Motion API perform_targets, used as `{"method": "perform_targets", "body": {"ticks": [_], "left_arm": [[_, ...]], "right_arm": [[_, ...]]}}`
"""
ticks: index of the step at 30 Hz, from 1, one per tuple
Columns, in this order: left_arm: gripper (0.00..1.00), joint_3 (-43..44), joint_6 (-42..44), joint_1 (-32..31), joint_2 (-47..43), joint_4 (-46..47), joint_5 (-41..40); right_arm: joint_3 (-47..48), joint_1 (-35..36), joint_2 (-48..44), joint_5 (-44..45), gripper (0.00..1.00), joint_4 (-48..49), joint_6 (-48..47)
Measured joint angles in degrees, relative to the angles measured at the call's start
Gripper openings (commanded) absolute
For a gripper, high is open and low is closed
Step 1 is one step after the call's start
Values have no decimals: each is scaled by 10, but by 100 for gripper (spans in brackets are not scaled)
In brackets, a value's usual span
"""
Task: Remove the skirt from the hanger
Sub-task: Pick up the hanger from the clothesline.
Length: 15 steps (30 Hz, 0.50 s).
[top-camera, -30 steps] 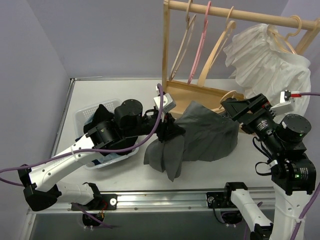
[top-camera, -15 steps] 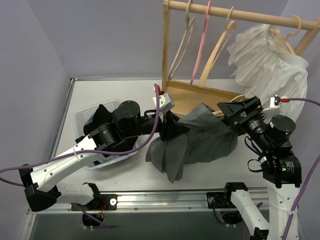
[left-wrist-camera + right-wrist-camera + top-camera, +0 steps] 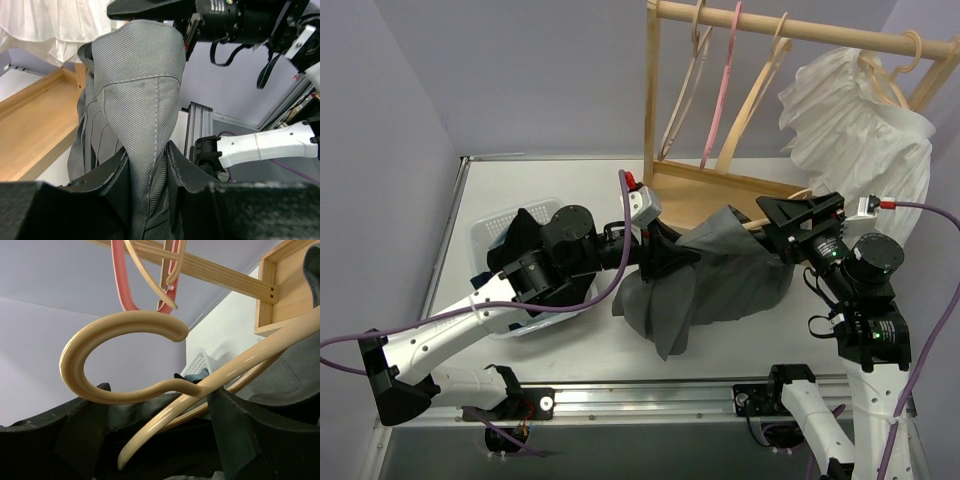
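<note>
The long, pleated mid-grey skirt (image 3: 720, 285) hangs bunched at centre frame above the white table (image 3: 570, 180), pinched in the left hand (image 3: 149, 165). The right hand (image 3: 157, 407) stands open around the pale wooden hanger (image 3: 125, 322), not clamping it. Pulling may drag the loose hanger along. The wooden rack base (image 3: 720, 192) crowds the upper side; the lower centre is free.

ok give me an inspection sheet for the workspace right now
surface: white table, no spills seen
job's things: grey skirt bunched above the table; wooden hanger at its right end
clutter: white basket, partly under the left arm
grippers: left gripper shut on a skirt fold; right gripper open, jaws astride the hanger neck
cables: purple cable loops off the left arm
surroundings: wooden rack with pink hanger, spare hangers, white blouse; lilac walls
</note>
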Motion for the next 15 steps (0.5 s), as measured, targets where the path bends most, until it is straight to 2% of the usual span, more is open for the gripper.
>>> {"method": "perform_targets", "body": {"ticks": [5, 12, 15], "left_arm": [[2, -19, -17, 2, 0, 49, 10], [2, -60, -87, 6, 5, 151, 16], [2, -72, -118, 7, 11, 191, 18]], "right_arm": [[-22, 0, -12, 4, 66, 17, 39], [-22, 4, -14, 19, 46, 26, 54], [-22, 5, -14, 29, 42, 30, 50]]}}
